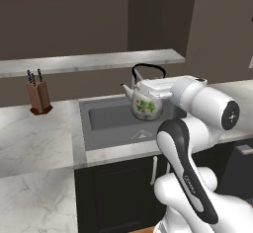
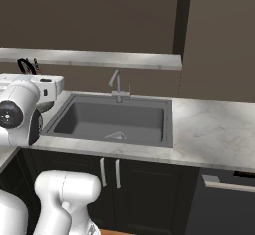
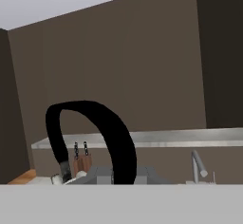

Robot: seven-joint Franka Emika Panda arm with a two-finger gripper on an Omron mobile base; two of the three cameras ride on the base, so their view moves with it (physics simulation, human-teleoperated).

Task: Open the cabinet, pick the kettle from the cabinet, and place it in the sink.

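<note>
Carrying the kettle (image 1: 147,103) toward the sink (image 1: 89,128), judged as the step in hand; the placing itself not yet done. In the left base view, kettle at the centre of the frame, and in the right one at the left end of the grey basin, hanging clear of the basin floor. Held at the side of the white hand; gripper (image 1: 157,95) closed on the kettle's black handle, judging from how it sits between the fingers in the hand view.

To do this step well: lower slowly and straight, keeping the kettle upright so that the spout does not tip. Better to stay well apart from the faucet (image 2: 116,85) at the back rim, seen at the centre of the right base view. Release only when the bottom rests on the basin floor, otherwise risk of dropping and rolling. Also to keep the body away from the left wall of the basin, which looks near.

Look of the kettle: small, rounded, white, with red and green pattern on the side, short spout pointing to the left of the frame, thin black arched handle above. In the hand view, this handle as a thick black arch at lower left, very close to the camera. Knife block (image 1: 38,97) at the left on the counter (image 1: 34,143), well apart.
</note>
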